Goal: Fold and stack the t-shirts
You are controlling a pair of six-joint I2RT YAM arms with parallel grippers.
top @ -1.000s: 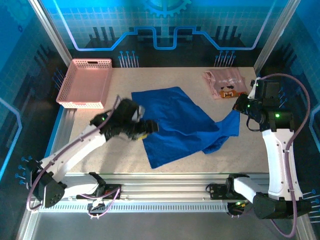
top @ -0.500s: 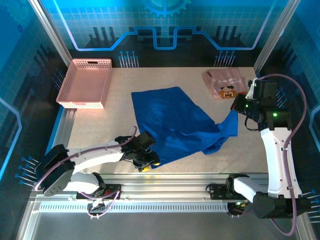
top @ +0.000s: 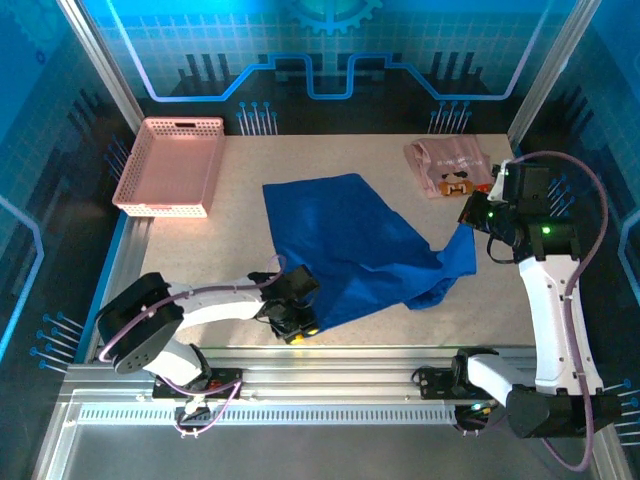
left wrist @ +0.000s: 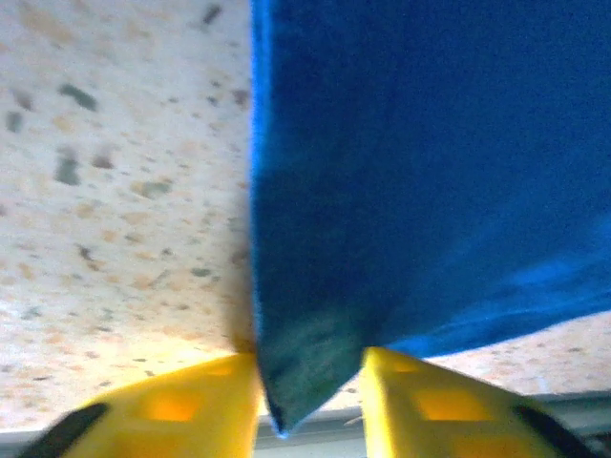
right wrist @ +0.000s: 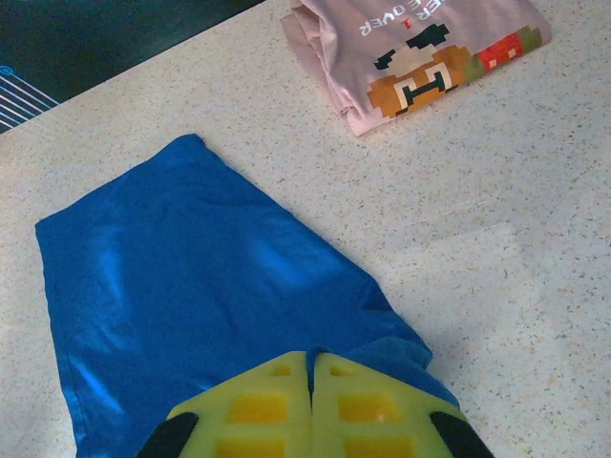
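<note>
Basket (top: pixel 170 165), pink lattice, sits at the far left corner of the worktop (top: pixel 230 250), well apart from both shirts. Left hand (top: pixel 297 322) is low by the near edge, its arm lying flat along the worktop front. In the left wrist view its yellow fingers (left wrist: pixel 162 408) stand apart, with the near corner of the blue t-shirt (top: pixel 345 245) between them and the cloth touching both inner faces. Gripped or only bracketed, cannot tell. Blue t-shirt is spread mid-worktop, mostly flat, wrinkled and bunched toward its right end. Pink t-shirt (top: pixel 452 170) lies folded at far right, its blocky brown-orange print facing up, apart from the blue one. Right hand (top: pixel 472 216) is just near of the pink t-shirt. Its fingers are pressed together, pinching the blue t-shirt's right tip, which rises off the worktop to meet them. In the right wrist view the blue cloth fans out ahead of the fingers.
</note>
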